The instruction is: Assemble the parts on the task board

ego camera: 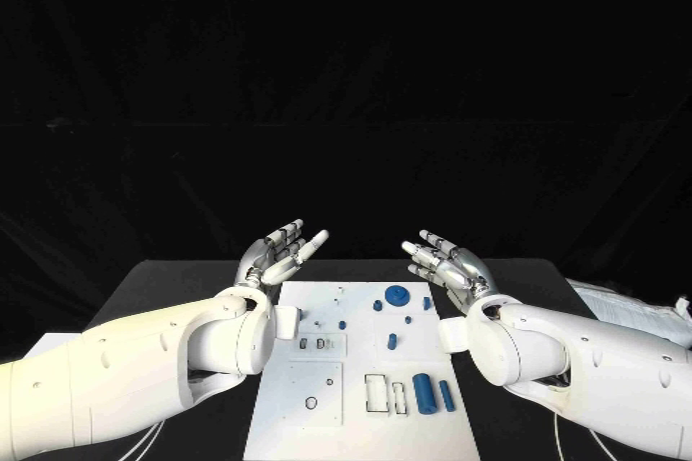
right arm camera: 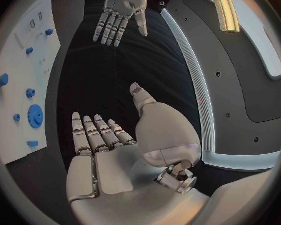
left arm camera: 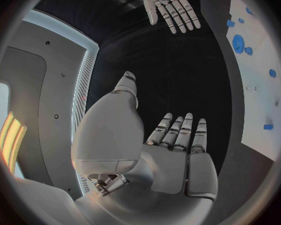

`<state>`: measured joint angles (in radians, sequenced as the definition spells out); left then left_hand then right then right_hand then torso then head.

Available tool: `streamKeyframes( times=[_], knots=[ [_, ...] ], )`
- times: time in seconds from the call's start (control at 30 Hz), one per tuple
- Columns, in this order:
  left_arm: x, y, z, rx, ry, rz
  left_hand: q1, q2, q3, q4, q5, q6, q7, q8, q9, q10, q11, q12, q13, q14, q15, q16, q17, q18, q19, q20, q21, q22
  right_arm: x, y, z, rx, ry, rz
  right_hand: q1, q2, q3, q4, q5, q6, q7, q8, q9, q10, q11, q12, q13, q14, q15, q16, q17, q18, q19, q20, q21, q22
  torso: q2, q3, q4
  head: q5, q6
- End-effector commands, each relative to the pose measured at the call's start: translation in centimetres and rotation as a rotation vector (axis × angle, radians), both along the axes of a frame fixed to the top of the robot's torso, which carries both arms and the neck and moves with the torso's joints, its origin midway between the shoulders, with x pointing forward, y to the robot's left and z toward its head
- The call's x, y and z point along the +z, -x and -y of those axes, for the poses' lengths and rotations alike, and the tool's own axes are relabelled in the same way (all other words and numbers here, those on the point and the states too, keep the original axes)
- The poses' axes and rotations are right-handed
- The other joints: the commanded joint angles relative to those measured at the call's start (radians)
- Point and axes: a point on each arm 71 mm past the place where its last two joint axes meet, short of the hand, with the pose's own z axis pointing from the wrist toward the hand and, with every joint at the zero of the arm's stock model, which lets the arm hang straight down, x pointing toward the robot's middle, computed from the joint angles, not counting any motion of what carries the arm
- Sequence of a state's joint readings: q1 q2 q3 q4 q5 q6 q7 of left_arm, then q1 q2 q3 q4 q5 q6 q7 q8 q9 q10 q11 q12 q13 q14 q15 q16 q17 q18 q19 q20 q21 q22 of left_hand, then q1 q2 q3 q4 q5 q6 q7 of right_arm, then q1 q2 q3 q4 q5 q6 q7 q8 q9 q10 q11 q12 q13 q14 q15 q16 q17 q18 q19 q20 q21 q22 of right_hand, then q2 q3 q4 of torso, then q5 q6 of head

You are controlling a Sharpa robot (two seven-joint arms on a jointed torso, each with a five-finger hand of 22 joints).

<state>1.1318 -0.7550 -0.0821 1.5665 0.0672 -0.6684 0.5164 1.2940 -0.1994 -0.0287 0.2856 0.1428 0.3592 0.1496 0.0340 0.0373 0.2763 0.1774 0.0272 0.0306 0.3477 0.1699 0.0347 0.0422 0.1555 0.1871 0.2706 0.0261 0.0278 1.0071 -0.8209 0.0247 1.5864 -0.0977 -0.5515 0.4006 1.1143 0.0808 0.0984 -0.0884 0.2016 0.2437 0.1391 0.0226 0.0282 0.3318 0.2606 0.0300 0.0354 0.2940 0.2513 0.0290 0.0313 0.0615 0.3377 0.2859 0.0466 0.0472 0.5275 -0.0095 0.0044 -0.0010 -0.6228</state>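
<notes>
Both hands are empty with fingers spread: left hand [ego camera: 278, 251] and right hand [ego camera: 447, 262] hover mid-frame, above the board [ego camera: 361, 426]. Blue parts [ego camera: 423, 392] lie loose on it, so assembly seems not started.

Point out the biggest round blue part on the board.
The blue gear at the board's far end, nearest the right hand. It is a wide toothed disc; the other round blue parts around it are much smaller.
</notes>
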Motion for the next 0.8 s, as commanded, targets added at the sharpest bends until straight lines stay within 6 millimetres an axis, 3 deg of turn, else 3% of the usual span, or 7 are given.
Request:
streamKeyframes(
  times=[0.03, 0.2, 0.27, 0.37, 0.43, 0.53, 0.8],
  knots=[
    [0.2, 0.0, 0.3, -0.033, 0.04, 0.012, 0.053, -0.005, 0.0, 0.015, 0.008, 0.024, 0.066, 0.006, 0.003, 0.019, 0.009, 0.006, 0.003, 0.022, 0.007, 0.008, 0.003, 0.021, 0.004, 0.017, 0.004, 0.003, -0.3, 0.7, -1.3, 0.214, 0.009, -0.025, 0.068, -0.001, 0.008, -0.031, 0.008, 0.071, 0.157, 0.014, 0.008, 0.097, 0.008, 0.015, 0.008, 0.097, 0.006, 0.013, 0.008, 0.037, 0.079, 0.007, 0.029, 0.013, 0.0, -0.0002, 0.0001, 0.0, 0.0],
    [0.2, 0.0, 0.3, -0.033, 0.04, 0.012, 0.07, 0.049, 0.064, 0.01, 0.003, 0.135, 0.083, 0.022, 0.012, 0.149, 0.027, 0.022, 0.013, 0.159, 0.018, 0.032, 0.018, 0.019, 0.086, 0.02, 0.029, 0.017, -0.5, 1.0, -1.5, 0.26, 0.014, -0.036, 0.136, 0.03, 0.041, -0.07, -0.033, 0.245, 0.154, 0.041, 0.024, 0.351, -0.008, 0.053, 0.025, 0.354, -0.02, 0.052, 0.026, 0.066, 0.229, 0.005, 0.082, 0.037, 0.0, -0.0002, 0.0001, 0.0, 0.0],
    [0.6, -0.2, -0.8, -0.015, 0.046, 0.067, 0.082, 0.085, 0.093, 0.006, -0.001, 0.225, 0.083, 0.036, 0.019, 0.269, 0.038, 0.038, 0.022, 0.338, 0.022, 0.071, 0.038, 0.017, 0.231, 0.022, 0.073, 0.039, 0.3, -0.3, 0.5, 0.199, 0.162, 0.098, 0.161, 0.029, 0.051, -0.091, -0.036, 0.326, 0.146, 0.05, 0.029, 0.459, -0.019, 0.065, 0.029, 0.447, -0.033, 0.061, 0.029, 0.078, 0.288, 0.005, 0.104, 0.045, 0.003, 0.0005, 0.003, -0.004, -0.017],
    [0.7, -0.2, -1.2, -0.014, 0.049, 0.078, 0.094, 0.109, 0.105, -0.002, -0.004, 0.331, 0.072, 0.051, 0.026, 0.46, 0.05, 0.069, 0.035, 0.462, 0.027, 0.104, 0.049, 0.013, 0.448, 0.02, 0.139, 0.069, 0.7, -0.7, 0.9, 0.194, 0.199, 0.148, 0.184, 0.024, 0.061, -0.116, -0.04, 0.428, 0.131, 0.061, 0.034, 0.539, -0.035, 0.075, 0.03, 0.56, -0.051, 0.074, 0.034, 0.097, 0.344, 0.004, 0.129, 0.052, 0.01, 0.0013, 0.0038, -0.005, -0.017],
    [0.7, -0.2, -1.4, -0.019, 0.053, 0.081, 0.105, 0.123, 0.105, -0.014, -0.007, 0.432, 0.082, 0.067, 0.033, 0.596, 0.032, 0.093, 0.041, 0.555, 0.007, 0.134, 0.058, 0.026, 0.577, 0.014, 0.189, 0.087, 1.2, -1.0, 1.1, 0.202, 0.24, 0.195, 0.205, 0.022, 0.075, -0.139, -0.048, 0.514, 0.119, 0.07, 0.038, 0.585, -0.051, 0.078, 0.029, 0.624, -0.07, 0.087, 0.036, 0.117, 0.393, 0.003, 0.154, 0.059, 0.014, 0.0011, 0.0047, -0.007, -0.018],
    [0.9, -0.1, -1.7, -0.033, 0.055, 0.078, 0.114, 0.136, 0.101, -0.028, -0.008, 0.532, 0.088, 0.088, 0.039, 0.668, 0.014, 0.108, 0.041, 0.643, -0.017, 0.159, 0.069, 0.029, 0.671, -0.007, 0.223, 0.096, 1.9, -1.4, 1.4, 0.217, 0.306, 0.261, 0.223, 0.017, 0.101, -0.171, -0.056, 0.633, 0.107, 0.078, 0.041, 0.648, -0.068, 0.078, 0.027, 0.717, -0.097, 0.105, 0.036, 0.124, 0.464, -0.014, 0.192, 0.069, 0.026, 0.0019, 0.008, -0.009, -0.015],
    [1.9, 1.0, -1.4, -0.112, 0.077, 0.056, 0.121, 0.161, 0.086, -0.057, -0.008, 0.61, 0.064, 0.097, 0.033, 0.791, -0.02, 0.11, 0.047, 0.794, -0.063, 0.185, 0.124, 0.029, 0.802, -0.051, 0.248, 0.095, 4.0, -2.3, 2.4, 0.241, 0.527, 0.42, 0.228, -0.011, 0.152, -0.2, -0.043, 0.734, 0.081, 0.074, 0.041, 0.775, -0.107, 0.068, 0.028, 0.867, -0.148, 0.117, 0.041, 0.123, 0.574, -0.073, 0.281, 0.104, 0.07, -0.001, 0.0319, -0.035, -0.005]
  ],
)
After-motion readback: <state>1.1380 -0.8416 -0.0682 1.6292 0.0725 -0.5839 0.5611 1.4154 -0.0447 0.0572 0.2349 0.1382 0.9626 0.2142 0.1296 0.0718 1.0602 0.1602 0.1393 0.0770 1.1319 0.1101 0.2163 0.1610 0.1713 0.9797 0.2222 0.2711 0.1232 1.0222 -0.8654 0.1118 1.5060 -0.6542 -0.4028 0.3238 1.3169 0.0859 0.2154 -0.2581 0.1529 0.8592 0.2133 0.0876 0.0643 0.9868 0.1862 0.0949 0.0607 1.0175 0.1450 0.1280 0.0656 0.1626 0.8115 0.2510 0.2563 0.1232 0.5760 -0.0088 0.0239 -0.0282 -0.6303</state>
